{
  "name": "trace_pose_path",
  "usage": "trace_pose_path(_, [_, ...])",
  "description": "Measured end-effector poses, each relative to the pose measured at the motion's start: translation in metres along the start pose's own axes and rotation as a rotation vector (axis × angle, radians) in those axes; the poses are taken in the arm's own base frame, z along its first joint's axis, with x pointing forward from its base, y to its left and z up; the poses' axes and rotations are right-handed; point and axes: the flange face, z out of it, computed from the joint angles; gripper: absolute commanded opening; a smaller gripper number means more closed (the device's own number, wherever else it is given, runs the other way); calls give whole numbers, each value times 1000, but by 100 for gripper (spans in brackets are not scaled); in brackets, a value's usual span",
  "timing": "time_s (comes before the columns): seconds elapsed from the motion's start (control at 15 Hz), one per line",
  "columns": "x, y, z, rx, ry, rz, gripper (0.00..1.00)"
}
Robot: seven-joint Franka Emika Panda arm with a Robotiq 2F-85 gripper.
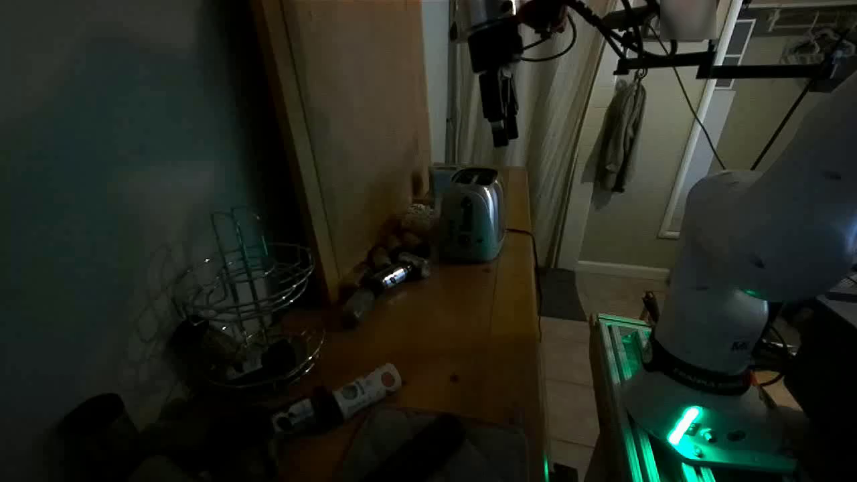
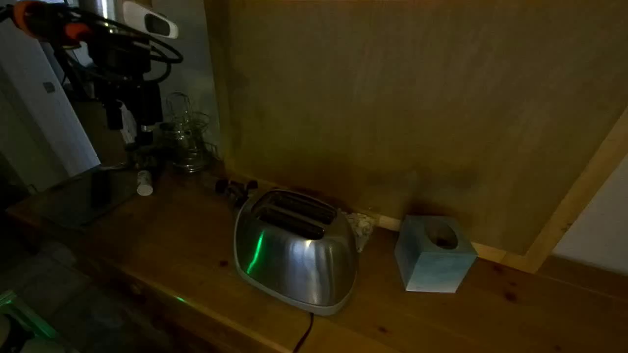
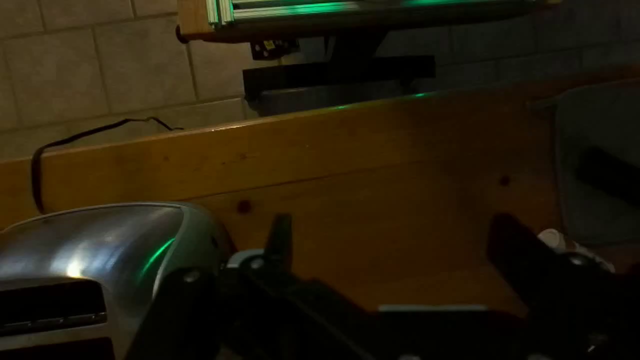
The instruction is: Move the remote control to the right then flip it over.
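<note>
The remote control is a dark, slim bar lying on a grey mat at one end of the wooden counter. It shows in both exterior views (image 1: 422, 448) (image 2: 100, 189) and at the right edge of the wrist view (image 3: 607, 172). Its details are lost in the dim light. My gripper (image 3: 392, 217) is open and empty, high above the counter and well away from the remote. It hangs at the top in both exterior views (image 1: 505, 134) (image 2: 129, 130). In the wrist view the remote lies to the right, beyond the right finger.
A shiny toaster (image 1: 472, 214) stands on the counter with a cord over the edge. A blue tissue box (image 2: 434, 255) stands beyond it. A pale printed tube (image 1: 368, 388) lies beside the mat (image 1: 495, 442). A wire basket (image 1: 248, 301) and several bottles line the wall.
</note>
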Motion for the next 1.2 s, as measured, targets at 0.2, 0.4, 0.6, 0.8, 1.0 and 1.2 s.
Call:
trace_pose_path(0.2, [0, 0, 0, 0, 0, 0, 100])
trace_pose_path(0.4, [0, 0, 0, 0, 0, 0, 100])
trace_pose_path(0.6, [0, -1, 0, -1, 0, -10, 100])
trace_pose_path(0.8, [-10, -13, 4, -26, -14, -134, 100])
trace_pose_path(1.0, [-45, -32, 14, -60, -47, -287, 100])
trace_pose_path(1.2, [-71, -41, 17, -72, -38, -345, 100])
